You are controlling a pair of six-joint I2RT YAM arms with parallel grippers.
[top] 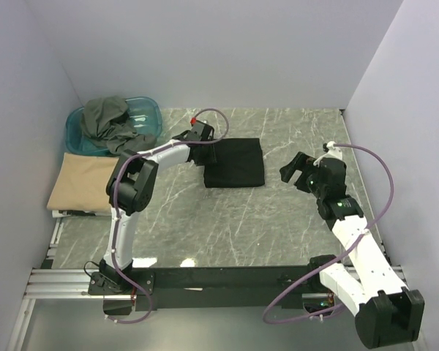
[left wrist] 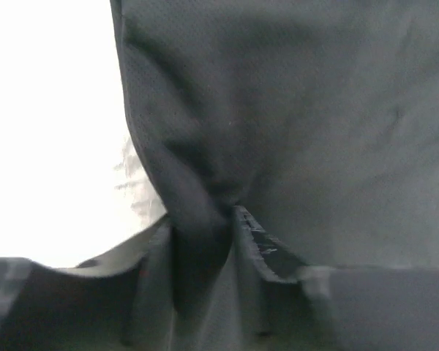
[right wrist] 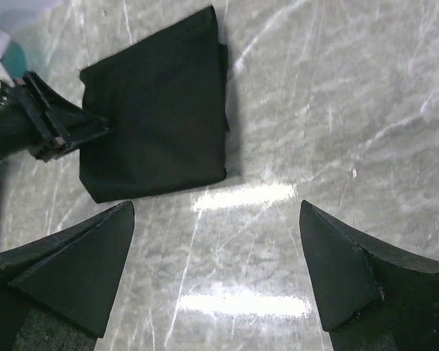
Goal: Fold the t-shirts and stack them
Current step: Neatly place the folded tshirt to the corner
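Top external view: the black t-shirt (top: pixel 235 162) is seen folded into a neat block near the middle of the tabletop (top: pixel 278 227). The left pincer (top: pixel 205 152) is placed right at the shirt's left edge. In the left wrist view a bunch of dark cloth lies between its fingers, and the left pincer is still closing on the black t-shirt. The right pincer (top: pixel 296 174) is held wide apart with nothing in it. It hangs above the bare tabletop, well apart from the shirt, on the shirt's right side. The tan t-shirt (top: pixel 80 183) is laid folded far to the left. The grey-green t-shirt (top: pixel 110 121) is piled in a heap in the teal tub (top: pixel 150 110) at the back left corner. The step in hand is probably the moving of the black t-shirt onto the tan one, so that a stack is made. To do it well, the cloth should be gripped firmly, because only one edge will be held and the rest can sag or fall open. The shirt should be moved slowly and low, so the folds are not pulled loose. It should be set down flat with its edges lined up over the tan t-shirt. The open right pincer could be used to hold up the far side.
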